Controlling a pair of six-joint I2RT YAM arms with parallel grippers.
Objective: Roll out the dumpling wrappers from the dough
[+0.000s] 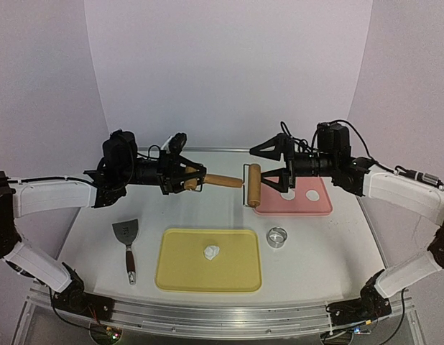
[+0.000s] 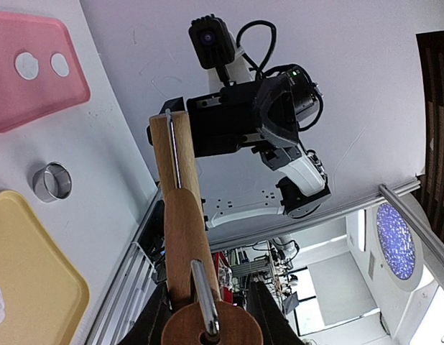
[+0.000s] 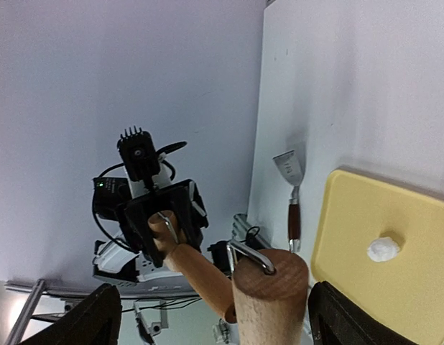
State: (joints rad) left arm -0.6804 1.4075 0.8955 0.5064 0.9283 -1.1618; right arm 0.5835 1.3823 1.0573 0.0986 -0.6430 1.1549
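Top external: both arms up over counter point(image 1: 215, 213). Left gripper point(image 1: 187, 180) clamped on rolling pin point(image 1: 222, 181) handle, pin level in air. Right gripper point(image 1: 256, 169) spread wide, roller end between its fingers; contact unclear, possibly one finger touching. Two dumpling wrappers point(image 1: 288, 194) flat on pink tray point(image 1: 308, 208), side by side, not touching. Dough piece point(image 1: 211, 251) on yellow tray point(image 1: 179, 273); ring cutter point(image 1: 277, 237) just right of that tray.

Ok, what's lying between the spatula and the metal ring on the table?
The yellow tray, with a small white dough lump on it, sits between the spatula and the metal ring. The top view shows it most clearly.
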